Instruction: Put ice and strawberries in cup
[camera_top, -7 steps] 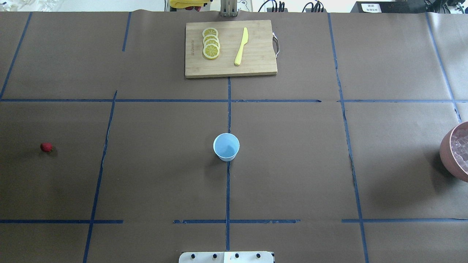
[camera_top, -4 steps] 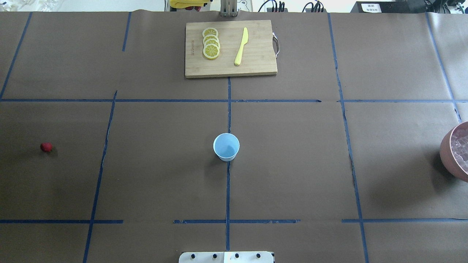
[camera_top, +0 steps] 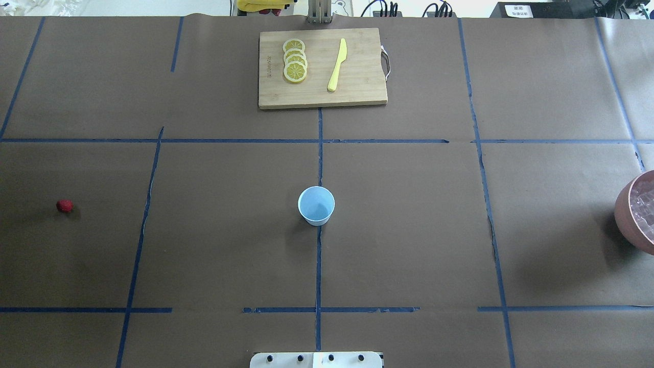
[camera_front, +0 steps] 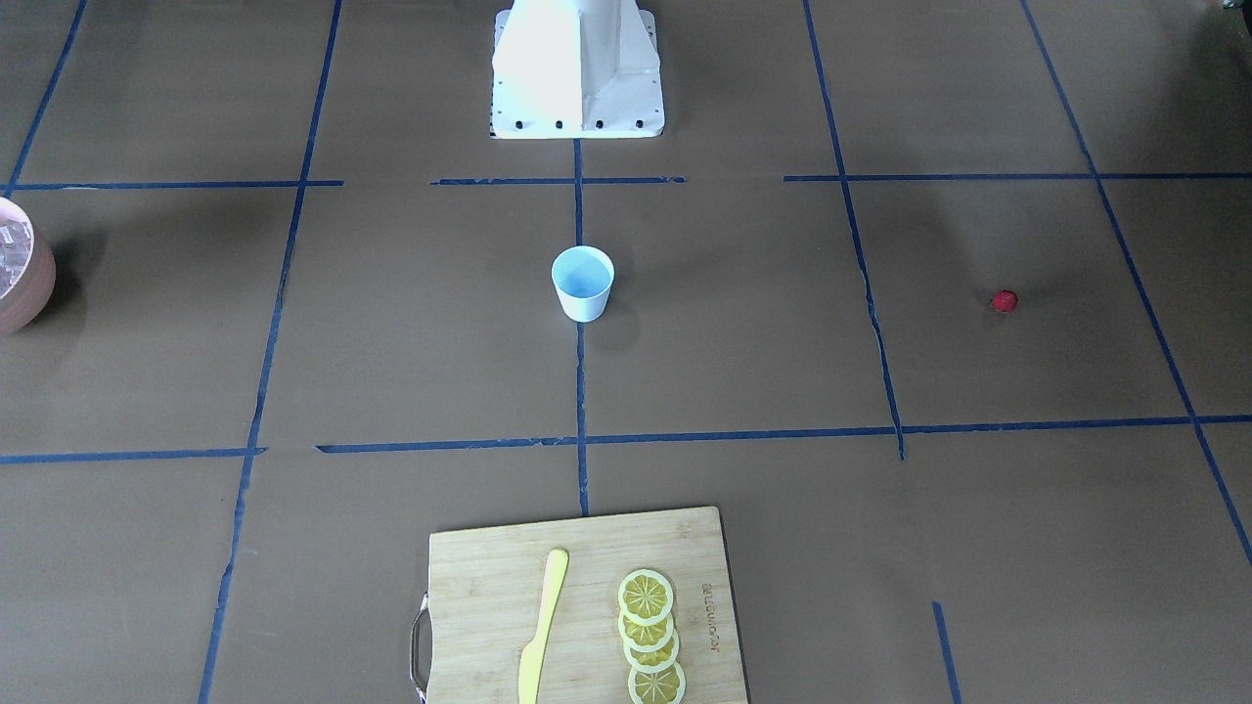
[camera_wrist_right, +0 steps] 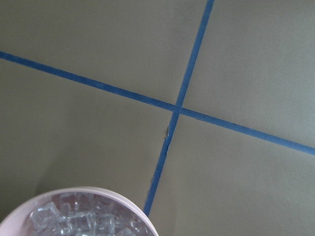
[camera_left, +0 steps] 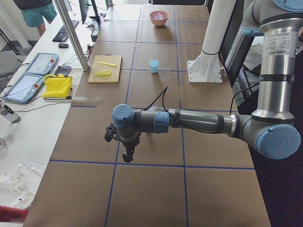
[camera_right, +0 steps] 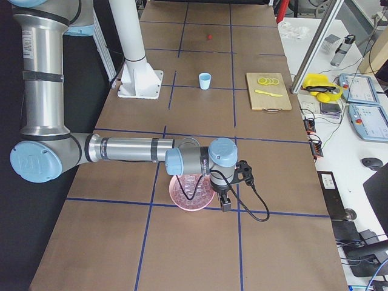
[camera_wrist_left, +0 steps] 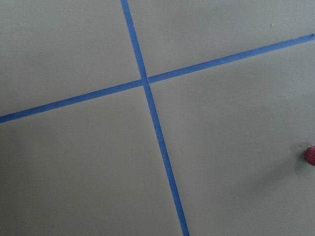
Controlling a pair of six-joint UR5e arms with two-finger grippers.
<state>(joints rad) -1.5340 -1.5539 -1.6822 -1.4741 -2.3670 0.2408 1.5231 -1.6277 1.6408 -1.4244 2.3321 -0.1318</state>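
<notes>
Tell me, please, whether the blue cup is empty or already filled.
Empty: the cup shows its bare blue bottom; the strawberry lies on the table, the ice in the bowl.

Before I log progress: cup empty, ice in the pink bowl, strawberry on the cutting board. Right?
No: the strawberry lies on the table, far from the cutting board, as the overhead view shows. The rest holds.

Lighting: bright, even, diffuse; soft faint shadows lower left of the cup [camera_top: 316,205] and bowl [camera_top: 624,215]. Glare: white robot base [camera_front: 577,68] blown out at top centre. Focus: sharp throughout, wrist views slightly soft
</notes>
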